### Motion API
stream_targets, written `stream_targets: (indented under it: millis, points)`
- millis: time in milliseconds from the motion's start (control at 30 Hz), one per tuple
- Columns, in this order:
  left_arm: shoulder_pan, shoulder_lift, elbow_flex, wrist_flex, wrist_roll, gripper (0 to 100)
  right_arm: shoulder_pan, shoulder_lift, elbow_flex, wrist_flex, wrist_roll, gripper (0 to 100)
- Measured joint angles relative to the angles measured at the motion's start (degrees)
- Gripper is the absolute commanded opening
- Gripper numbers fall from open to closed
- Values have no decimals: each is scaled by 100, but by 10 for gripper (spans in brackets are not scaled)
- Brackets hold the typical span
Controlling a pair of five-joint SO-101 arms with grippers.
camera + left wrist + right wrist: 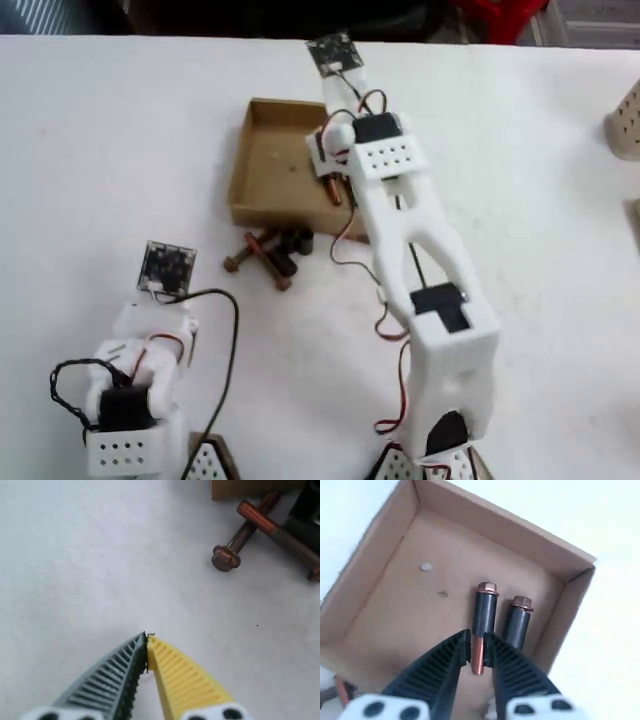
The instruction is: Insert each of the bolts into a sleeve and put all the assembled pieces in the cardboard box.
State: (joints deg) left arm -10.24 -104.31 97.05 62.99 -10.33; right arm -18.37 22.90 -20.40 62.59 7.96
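The cardboard box (506, 521) lies open below my right gripper (478, 647). That gripper is shut on the copper threaded end of a bolt with a black sleeve (485, 612), low over the box floor. A second sleeved bolt (518, 622) lies beside it, near the box wall. In the high view the right gripper (328, 175) hangs over the box (270, 170). Two loose copper bolts (235, 545) lie crossed on the table just outside the box, with black sleeves (297, 240) among them. My left gripper (147, 640) is shut and holds nothing, a short way from those bolts.
The left arm (140, 390) sits at the table's front left, its black cable (232, 350) looping beside it. A beige object (625, 120) stands at the far right edge. White table (120, 150) spreads wide to the left of the box.
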Motion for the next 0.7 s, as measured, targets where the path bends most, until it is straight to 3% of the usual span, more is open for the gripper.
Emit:
stream_targets:
  millis: [233, 467, 700]
  points:
    - [0, 0, 0, 0, 0, 23, 0, -1846, 1952, -299, 0, 17]
    - [0, 0, 0, 0, 0, 23, -62, -3991, 5064, -1855, 0, 17]
    - [0, 0, 0, 0, 0, 23, -563, -5776, 7965, -3604, 0, 18]
